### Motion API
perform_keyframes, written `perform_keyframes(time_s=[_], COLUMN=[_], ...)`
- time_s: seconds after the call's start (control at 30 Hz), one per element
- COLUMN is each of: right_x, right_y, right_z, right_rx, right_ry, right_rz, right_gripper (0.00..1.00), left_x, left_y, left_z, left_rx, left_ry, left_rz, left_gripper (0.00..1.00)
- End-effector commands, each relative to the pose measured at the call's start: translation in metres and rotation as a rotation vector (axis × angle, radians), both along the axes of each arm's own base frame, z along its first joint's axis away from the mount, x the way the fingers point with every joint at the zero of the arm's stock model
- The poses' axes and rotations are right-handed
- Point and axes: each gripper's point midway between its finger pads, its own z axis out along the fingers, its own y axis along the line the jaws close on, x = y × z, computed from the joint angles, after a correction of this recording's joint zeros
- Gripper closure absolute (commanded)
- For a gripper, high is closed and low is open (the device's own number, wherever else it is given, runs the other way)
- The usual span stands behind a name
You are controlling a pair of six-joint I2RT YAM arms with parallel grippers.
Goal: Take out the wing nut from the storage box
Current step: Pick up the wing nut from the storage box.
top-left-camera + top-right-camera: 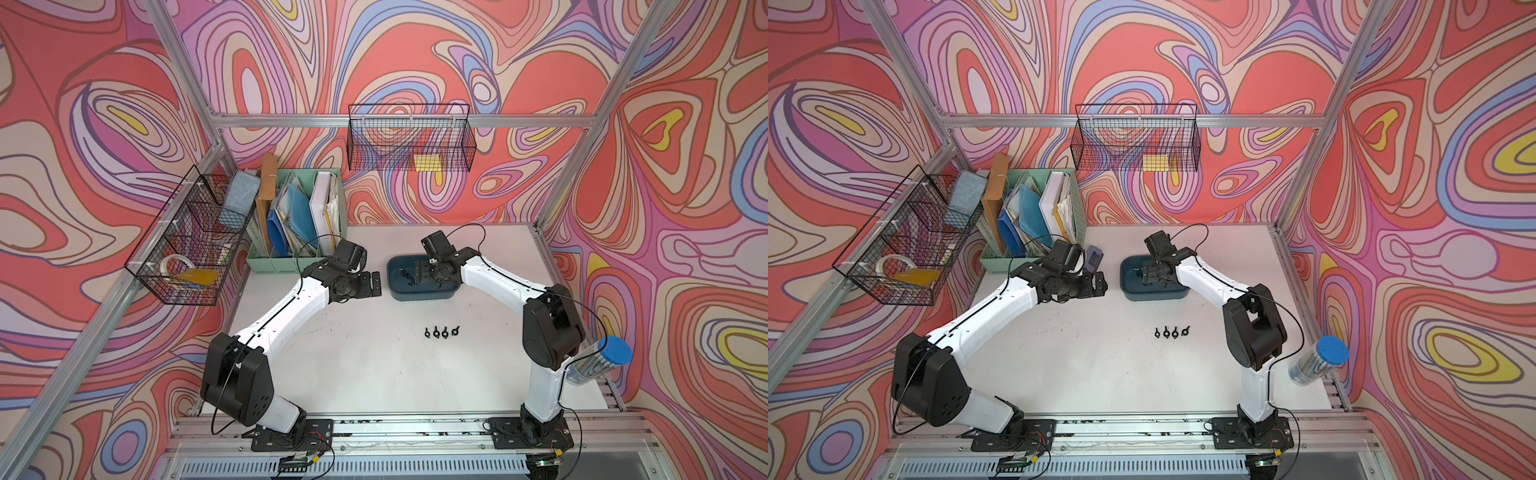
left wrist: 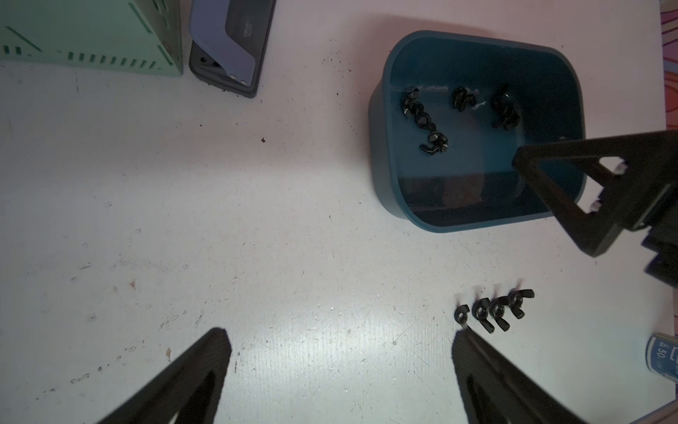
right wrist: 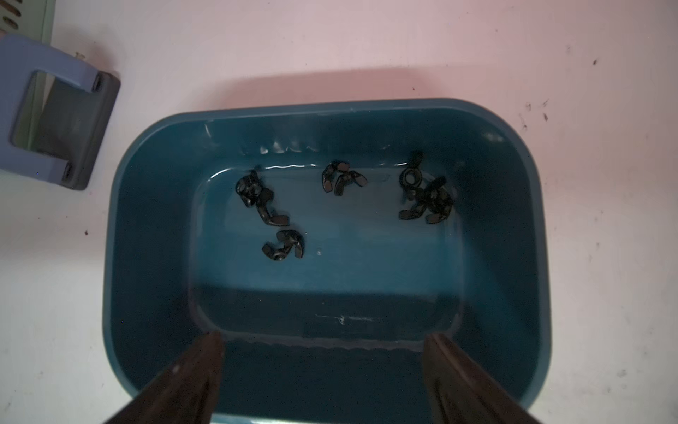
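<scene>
The right gripper point(image 3: 324, 339) hangs spread and empty over the storage box point(image 3: 146, 257). Its wing nuts point(image 3: 253, 191) lie scattered across the floor (some tangled). Better aim for the lone wing nut point(image 3: 283, 245), jaws straddling its wings, descending slowly.

Both top views look steeply down from high over the table's point(image 1: 353, 374) six o'clock edge, facing twelve. The right wrist camera hangs close above the box point(image 3: 146, 257); the left wrist camera, farther off, shares it.
</scene>
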Motion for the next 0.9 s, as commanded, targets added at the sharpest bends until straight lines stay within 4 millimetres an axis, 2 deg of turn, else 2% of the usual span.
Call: perform_keyframes(time_s=[0.0,0.17,0.57,0.87], right_x=[0.016,0.029,0.067,0.088], right_y=[0.001,-0.003,-0.037,-0.045], right_z=[-0.002,-0.012,-0.046,-0.065], right_rx=[0.016,-0.002,-0.05,-0.076], right_ry=[-0.012,-0.01,0.012,-0.003], right_rz=[0.012,0.006,-0.117,-0.14], right_gripper=[0.13,0.15,0.39,0.54], left_x=[0.015,0.024,0.032,0.03], left_y=[0.001,-0.003,-0.007,-0.007], left_z=[0.007,0.007,0.009,0.012], left_rx=[0.028,0.04,0.034,0.028], left_ry=[-0.052,-0.048,-0.046,-0.051], left_rz=[-0.008,-0.023,-0.027,-0.026], left_gripper=[0.01,0.01,0.01,0.01])
